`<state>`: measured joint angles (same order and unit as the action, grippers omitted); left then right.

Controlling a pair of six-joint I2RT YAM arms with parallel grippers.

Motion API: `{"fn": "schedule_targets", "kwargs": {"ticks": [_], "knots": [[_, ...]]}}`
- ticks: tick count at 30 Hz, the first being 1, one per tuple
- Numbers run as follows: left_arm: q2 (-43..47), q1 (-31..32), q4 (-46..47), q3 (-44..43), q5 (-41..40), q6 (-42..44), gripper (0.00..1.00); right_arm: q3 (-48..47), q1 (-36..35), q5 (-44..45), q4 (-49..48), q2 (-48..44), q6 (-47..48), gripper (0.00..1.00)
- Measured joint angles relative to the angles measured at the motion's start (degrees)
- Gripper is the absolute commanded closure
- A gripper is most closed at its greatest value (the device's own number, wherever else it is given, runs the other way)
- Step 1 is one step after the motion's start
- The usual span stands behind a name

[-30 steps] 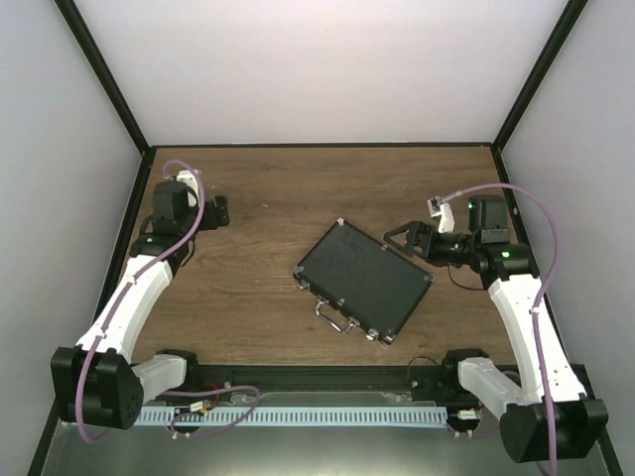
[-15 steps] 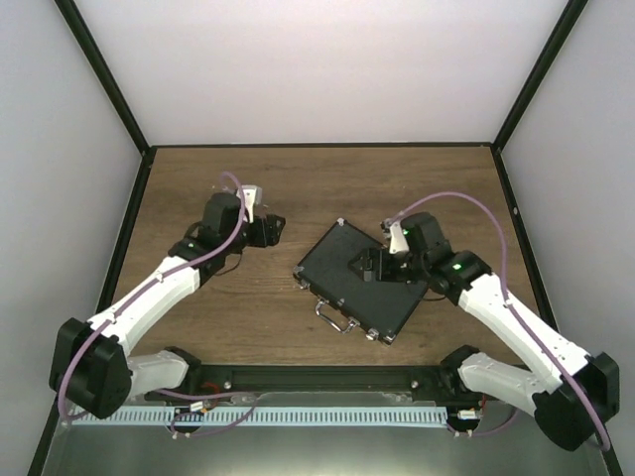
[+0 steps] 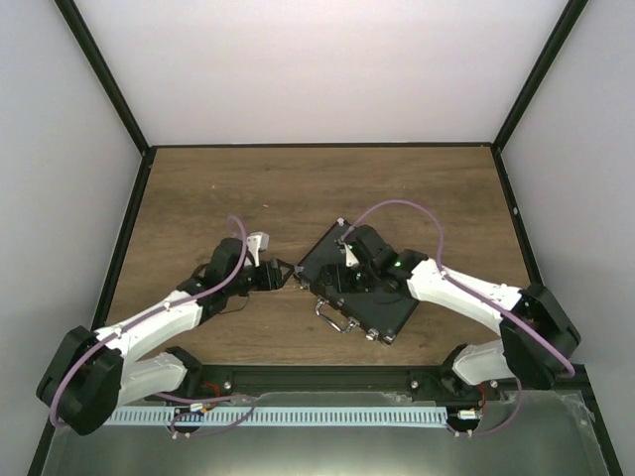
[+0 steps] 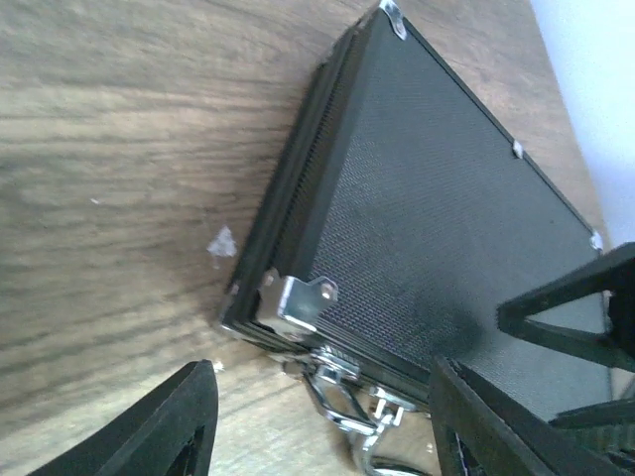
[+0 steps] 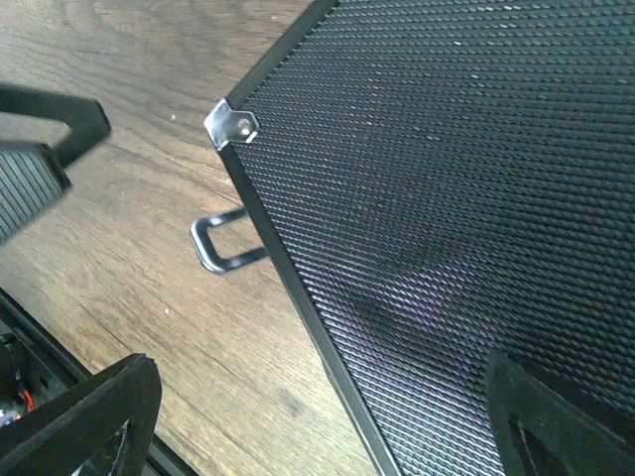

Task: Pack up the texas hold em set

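The black hinged case (image 3: 392, 309) lies shut and turned at an angle on the wooden table, its silver handle (image 3: 335, 318) facing the near edge. My left gripper (image 3: 287, 276) is open, low at the case's left corner. In the left wrist view (image 4: 327, 428) a silver corner plate (image 4: 298, 302) and a latch (image 4: 349, 405) sit between its fingers. My right gripper (image 3: 333, 282) is open above the lid's left part. In the right wrist view (image 5: 327, 426) it spans the lid's front edge, near the handle (image 5: 220, 250). Cards, chips, triangle and dice are out of view.
The wooden table (image 3: 248, 188) is walled by a black frame and white panels. A cable tray (image 3: 327, 412) runs along the near edge. The left gripper's fingers (image 5: 45, 139) show at the top left of the right wrist view.
Both arms have swung in from the table's sides to the case. The left gripper has reached the case's left corner; the right has moved over the lid toward its left end.
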<state>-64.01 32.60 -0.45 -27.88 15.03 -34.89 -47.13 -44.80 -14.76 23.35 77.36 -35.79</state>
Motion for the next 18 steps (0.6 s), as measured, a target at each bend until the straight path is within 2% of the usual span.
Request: {"fn": "schedule_targets", "kwargs": {"ticks": [8, 18], "knots": [[-1.1, 3.5, 7.3, 4.5, 2.2, -5.0, 0.47, -0.8, -2.0, 3.6, -2.6, 1.9, -1.8, 0.07], [-4.1, 5.5, 11.4, 6.7, 1.8, -8.4, 0.55, 0.5, -2.0, 6.1, -3.3, -0.5, -3.6, 0.07]]}}
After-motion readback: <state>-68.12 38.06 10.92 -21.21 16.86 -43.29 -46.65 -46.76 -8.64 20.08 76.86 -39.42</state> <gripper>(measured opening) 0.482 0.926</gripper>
